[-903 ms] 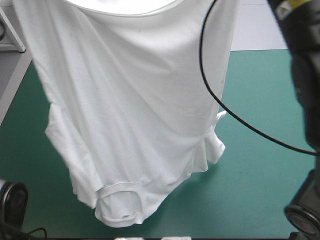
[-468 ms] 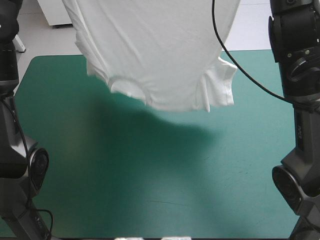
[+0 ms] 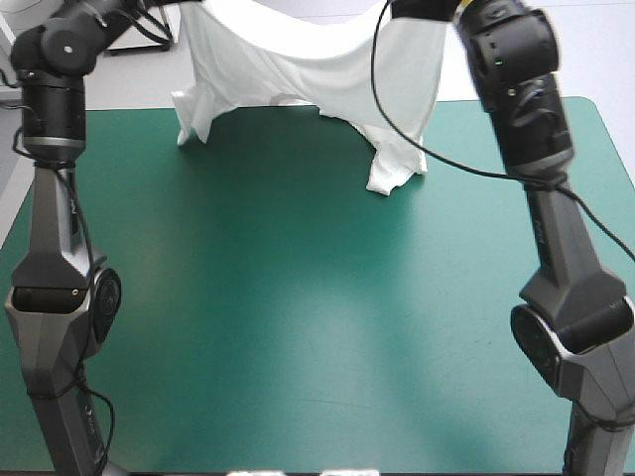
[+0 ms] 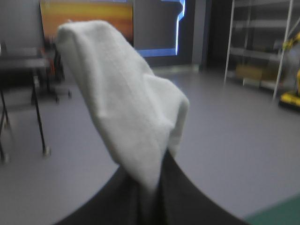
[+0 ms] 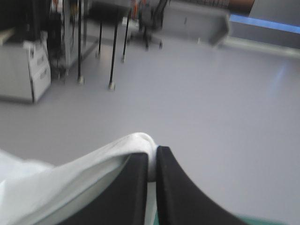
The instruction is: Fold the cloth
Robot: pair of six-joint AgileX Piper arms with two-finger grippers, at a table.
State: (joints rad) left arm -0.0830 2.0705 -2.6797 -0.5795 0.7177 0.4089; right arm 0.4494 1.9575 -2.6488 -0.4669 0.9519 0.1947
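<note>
Aloft, both jaws clench the T-shirt (image 3: 298, 74), hanging at the table's (image 3: 298, 317) far edge.

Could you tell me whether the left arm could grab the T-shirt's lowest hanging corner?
Probably not: the left gripper, jaws shut on the T-shirt, is holding it up. The corner hangs clear over the table, but that arm would have to let go first.

Bright and even from above in high view; soft, faint shadow across cover (image 3: 298, 347) beneath T-shirt (image 3: 308, 69). Dimmer in left wrist view, T-shirt pale against gloom.
</note>
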